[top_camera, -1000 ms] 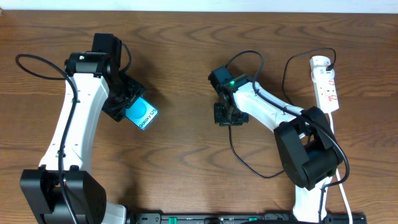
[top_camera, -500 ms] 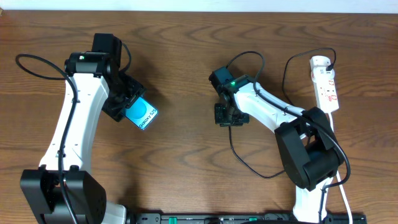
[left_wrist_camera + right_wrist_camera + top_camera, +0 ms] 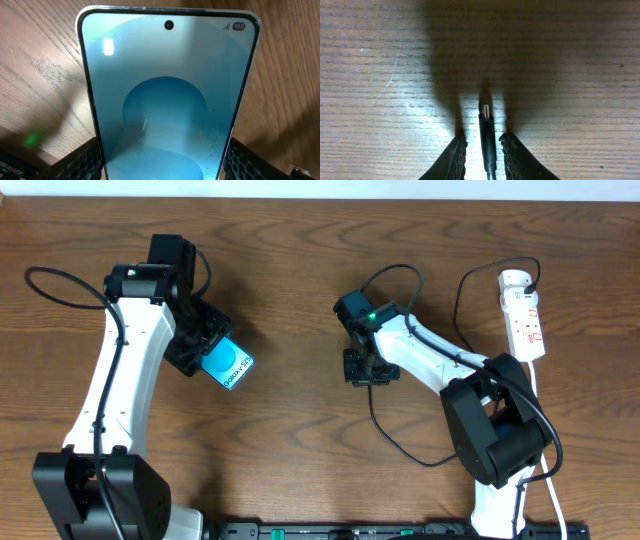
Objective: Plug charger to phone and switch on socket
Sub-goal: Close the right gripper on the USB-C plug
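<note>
Overhead, we see the narrow white power strip [image 3: 525, 320] far right on the brown wooden table [image 3: 300, 260], and our left arm bent inward. Its left gripper [image 3: 205, 345] clamps the cyan-screened rectangular smartphone [image 3: 230, 366].

Left wrist: the smartphone [image 3: 167, 100] fills the view between dark textured fingers [image 3: 75, 162].

Right wrist: the right gripper [image 3: 484, 140], nearly closed, is closing on the thin black charger cable [image 3: 487, 127], tip forward above the wood.

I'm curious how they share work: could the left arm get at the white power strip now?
Probably not: the left gripper holds the phone, and the power strip lies far over, beyond the right arm.
</note>
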